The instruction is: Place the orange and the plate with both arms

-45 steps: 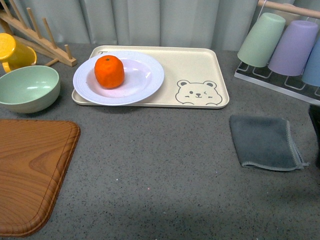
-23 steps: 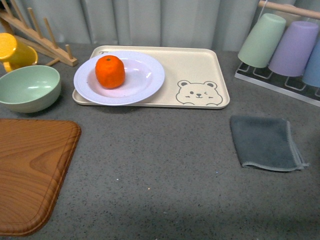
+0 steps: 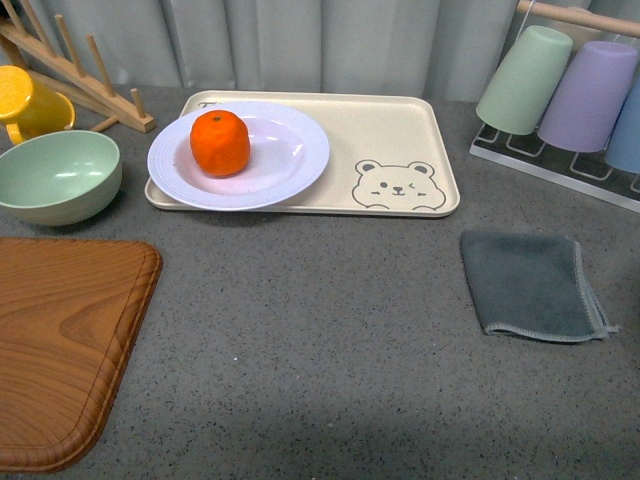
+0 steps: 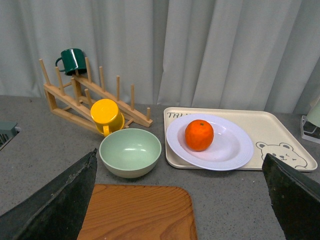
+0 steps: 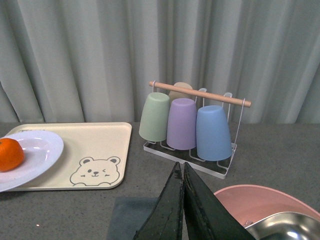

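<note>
orange (image 3: 220,143) on plate (image 3: 285,160), far-left on tray (image 3: 400,130) | L end effector (image 4: 180,200) spread wide, well short of both | R end effector (image 5: 183,200) pressed together, well right of them

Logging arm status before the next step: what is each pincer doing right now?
Left pincer: open, holding nothing.
Right pincer: shut, fingertips together, holding nothing.
</note>
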